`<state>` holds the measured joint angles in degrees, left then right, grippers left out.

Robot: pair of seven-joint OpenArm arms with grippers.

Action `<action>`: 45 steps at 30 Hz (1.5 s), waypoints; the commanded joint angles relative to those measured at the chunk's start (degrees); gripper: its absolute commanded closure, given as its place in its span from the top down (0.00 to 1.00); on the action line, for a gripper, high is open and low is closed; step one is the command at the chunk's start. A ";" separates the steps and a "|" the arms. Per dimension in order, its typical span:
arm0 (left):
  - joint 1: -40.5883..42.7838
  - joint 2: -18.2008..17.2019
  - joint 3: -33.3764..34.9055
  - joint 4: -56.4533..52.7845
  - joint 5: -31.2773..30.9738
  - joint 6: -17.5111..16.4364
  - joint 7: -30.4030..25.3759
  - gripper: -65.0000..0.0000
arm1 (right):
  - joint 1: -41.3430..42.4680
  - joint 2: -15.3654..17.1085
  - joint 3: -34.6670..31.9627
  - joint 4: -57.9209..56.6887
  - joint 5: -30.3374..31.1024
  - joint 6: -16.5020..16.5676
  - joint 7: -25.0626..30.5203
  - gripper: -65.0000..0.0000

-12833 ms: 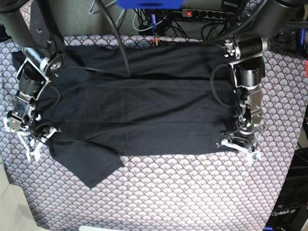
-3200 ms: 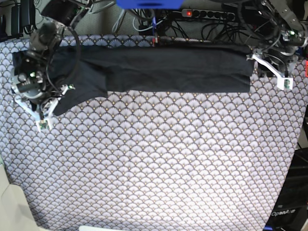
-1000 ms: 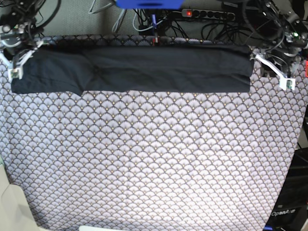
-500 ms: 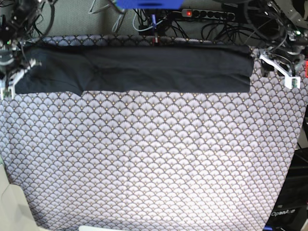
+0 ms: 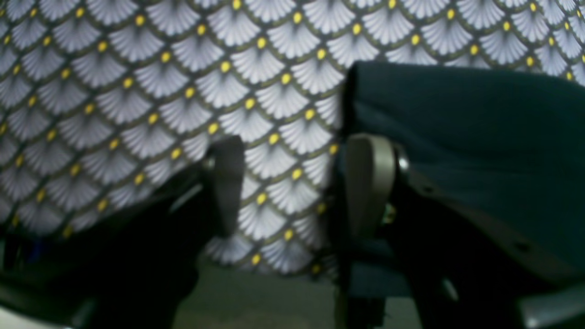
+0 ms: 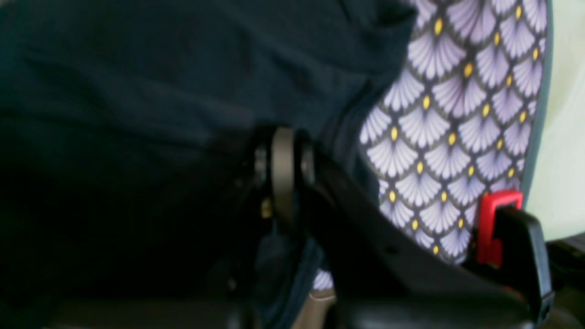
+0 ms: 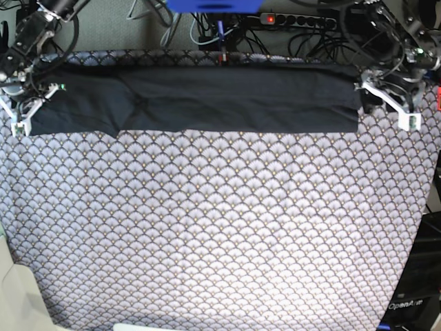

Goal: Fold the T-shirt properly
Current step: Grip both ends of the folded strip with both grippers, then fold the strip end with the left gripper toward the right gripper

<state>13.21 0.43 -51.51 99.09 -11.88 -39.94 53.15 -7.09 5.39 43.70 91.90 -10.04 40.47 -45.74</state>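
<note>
The black T-shirt [image 7: 207, 100] lies folded into a long narrow band along the far edge of the table. At its left end my right gripper [image 7: 22, 114] is up above the cloth. In the right wrist view that gripper [image 6: 283, 173] has its pads pressed together above the T-shirt [image 6: 137, 91] close to its hem. My left gripper [image 7: 387, 100] stands open just off the band's right end. The left wrist view has its fingers [image 5: 226, 183] wide apart over bare patterned cloth, and the T-shirt [image 5: 480, 128] edge lies beside the right finger.
The grey scallop-patterned cloth [image 7: 220, 227] covers the whole table. A power strip [image 7: 303, 21] and tangled cables run behind the far edge. The table's side edge and a pale surface [image 6: 566, 114] lie close beside the right gripper.
My right gripper rose and is now shut above the shirt's left end. My left gripper opened wide beside the right end. The shirt has stayed in place.
</note>
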 commanded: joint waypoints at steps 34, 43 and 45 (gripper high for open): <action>5.03 1.29 11.73 -7.70 -6.10 -0.06 -0.71 0.52 | -0.86 -0.60 -1.55 0.19 0.42 -0.47 3.49 0.00; 5.56 1.38 11.73 -7.62 -6.01 -0.06 1.32 0.00 | -0.95 -0.60 -1.55 0.19 0.42 -0.47 3.49 0.00; 5.29 1.38 11.64 -6.65 -6.10 -0.06 3.25 0.00 | -0.95 -0.95 -1.55 0.19 0.42 -0.47 3.49 0.00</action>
<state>17.69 1.58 -40.25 92.36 -19.81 -39.40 51.79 -8.16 4.08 42.19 91.22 -10.15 40.25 -42.59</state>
